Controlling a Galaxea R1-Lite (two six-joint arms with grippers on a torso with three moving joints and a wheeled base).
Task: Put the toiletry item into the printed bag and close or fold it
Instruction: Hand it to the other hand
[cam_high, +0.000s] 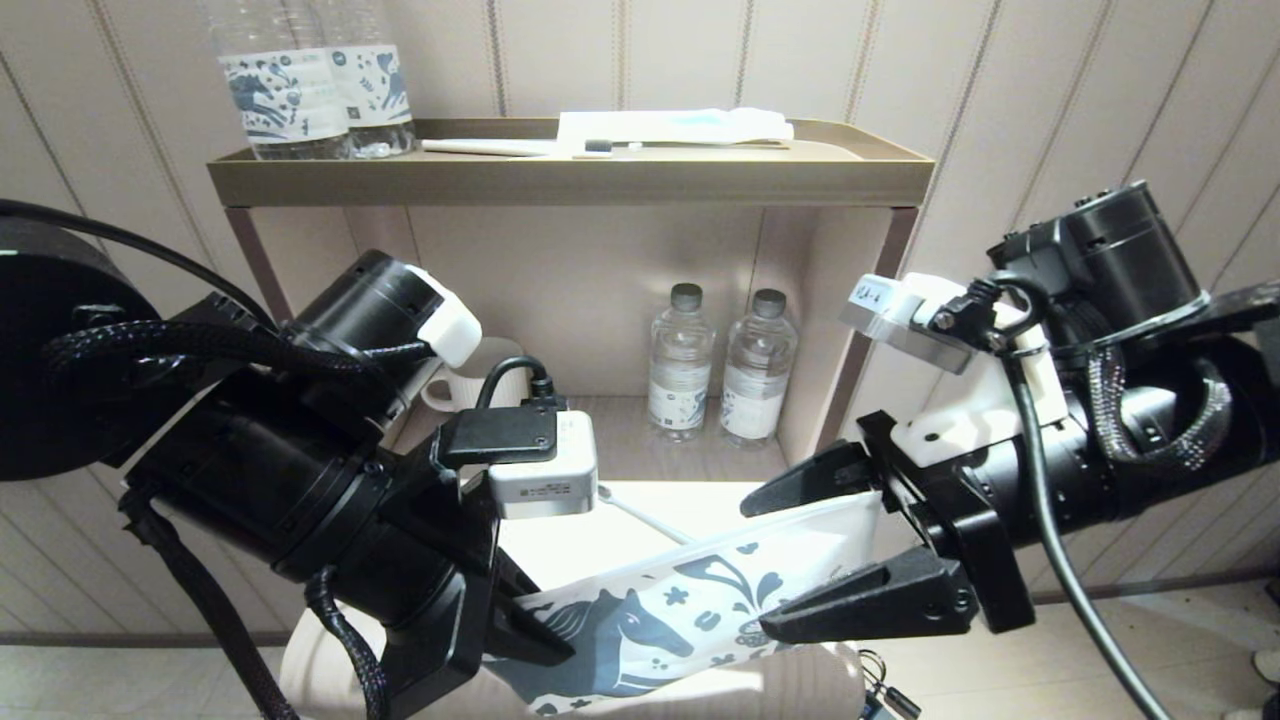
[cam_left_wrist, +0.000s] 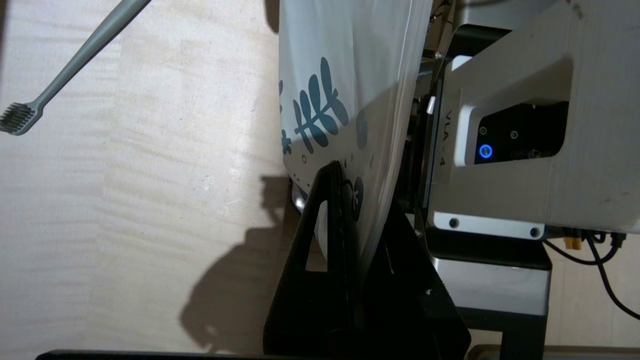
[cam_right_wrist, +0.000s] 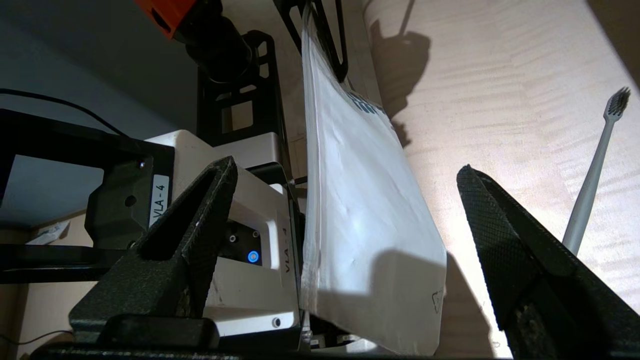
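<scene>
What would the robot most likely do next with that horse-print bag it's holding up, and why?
Probably close the right gripper on the printed bag's free end. The left gripper is shut on the other end, while the right gripper's jaws stand open around the bag's edge. The toothbrush lies on the table, outside the bag, which likely needs opening first.
</scene>
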